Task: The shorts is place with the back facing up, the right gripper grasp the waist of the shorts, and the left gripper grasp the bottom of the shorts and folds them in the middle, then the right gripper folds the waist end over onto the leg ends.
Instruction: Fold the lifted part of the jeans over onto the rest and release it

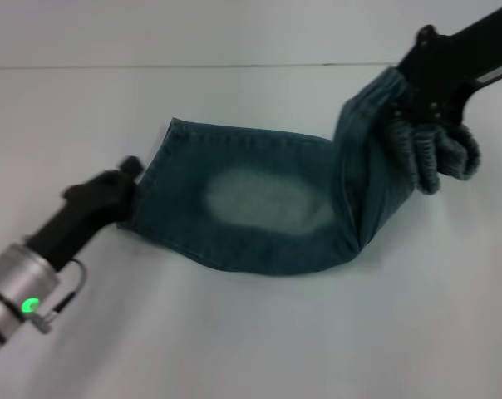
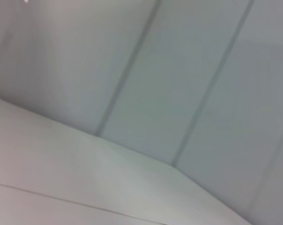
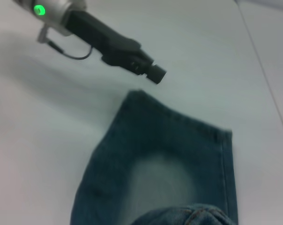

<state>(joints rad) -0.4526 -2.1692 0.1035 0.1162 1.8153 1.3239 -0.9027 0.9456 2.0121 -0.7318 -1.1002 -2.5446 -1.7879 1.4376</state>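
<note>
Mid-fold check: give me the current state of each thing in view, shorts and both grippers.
shorts: folded lengthwise, lying on the table, waist end raised.
waist of the shorts: lifted, hanging bunched from the right gripper.
right gripper: shut on the waist.
left gripper: at the leg ends.

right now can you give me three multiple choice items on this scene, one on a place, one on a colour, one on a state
1. Where is the left pincer?
A. at the leg-end edge of the shorts
B. on the gathered waist
C. far from the cloth, off the table

2. What colour is the light on the left arm?
A. red
B. green
C. blue

3. How is the waist of the shorts right now?
A. flat on the table
B. lifted, held up by the right pincer
C. tucked under the legs

Answers: 1 A, its tip sits by the straight hem edge in the head view. 2 B, a green glow shows on the silver arm. 3 B, the ruffled band hangs from the right pincer above the table.
</note>
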